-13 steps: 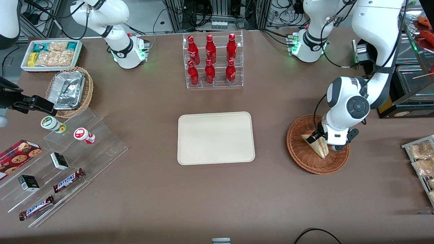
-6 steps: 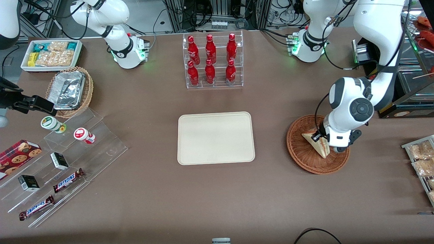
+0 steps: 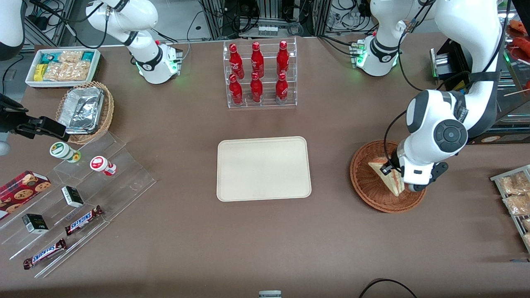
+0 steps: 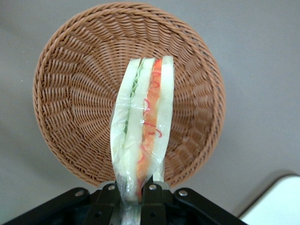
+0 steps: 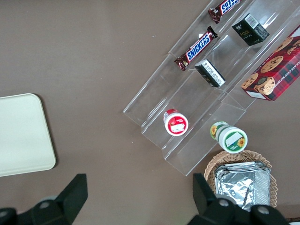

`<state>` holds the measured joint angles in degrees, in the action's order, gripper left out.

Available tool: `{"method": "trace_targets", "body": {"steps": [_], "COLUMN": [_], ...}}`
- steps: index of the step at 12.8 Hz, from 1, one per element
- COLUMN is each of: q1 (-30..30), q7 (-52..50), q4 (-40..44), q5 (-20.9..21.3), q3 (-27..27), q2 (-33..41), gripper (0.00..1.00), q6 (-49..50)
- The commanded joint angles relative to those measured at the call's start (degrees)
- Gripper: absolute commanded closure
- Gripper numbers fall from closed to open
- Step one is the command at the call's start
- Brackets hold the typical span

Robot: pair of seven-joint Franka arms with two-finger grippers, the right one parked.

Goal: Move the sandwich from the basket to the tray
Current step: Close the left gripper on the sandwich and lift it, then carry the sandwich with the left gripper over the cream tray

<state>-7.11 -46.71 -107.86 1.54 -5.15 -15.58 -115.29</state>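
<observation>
My left gripper (image 3: pixel 393 174) (image 4: pixel 132 191) is shut on the sandwich (image 3: pixel 387 175) (image 4: pixel 143 126), a wrapped triangular wedge with pale bread and red, orange and green filling. It holds the wedge just above the round reddish-brown wicker basket (image 3: pixel 366 182) (image 4: pixel 70 79), which has nothing else in it. The cream tray (image 3: pixel 263 168) (image 5: pixel 21 136) lies flat in the middle of the table, beside the basket toward the parked arm's end, with nothing on it. A corner of the tray (image 4: pixel 276 204) also shows in the left wrist view.
A clear rack of red bottles (image 3: pixel 260 74) stands farther from the front camera than the tray. Clear tiered shelves (image 3: pixel 83 198) with snacks, a tan basket of foil containers (image 3: pixel 85 109) and a white snack box (image 3: pixel 62 66) lie toward the parked arm's end.
The left arm has risen, lifting the sandwich off the basket floor. The gripper has shut on it. The basket and tray have not moved.
</observation>
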Motion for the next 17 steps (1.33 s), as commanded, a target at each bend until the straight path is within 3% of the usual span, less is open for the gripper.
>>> {"method": "trace_targets", "body": {"steps": [1, 5, 14, 17], "q1": [-0.8, -1.7, -19.7, -24.1], "q7": [4.9, 6.5, 2.9, -3.6], "q4": [2.7, 4.1, 21.3, 27.4], "q5": [-0.5, -0.2, 0.3, 0.6], "q3": [-2.0, -9.3, -9.8, -9.4], "q2": [-0.1, -1.2, -18.0, -23.2], "gripper": [1.0, 1.0, 1.0, 1.0], "q6": [3.6, 3.7, 4.1, 4.1]}}
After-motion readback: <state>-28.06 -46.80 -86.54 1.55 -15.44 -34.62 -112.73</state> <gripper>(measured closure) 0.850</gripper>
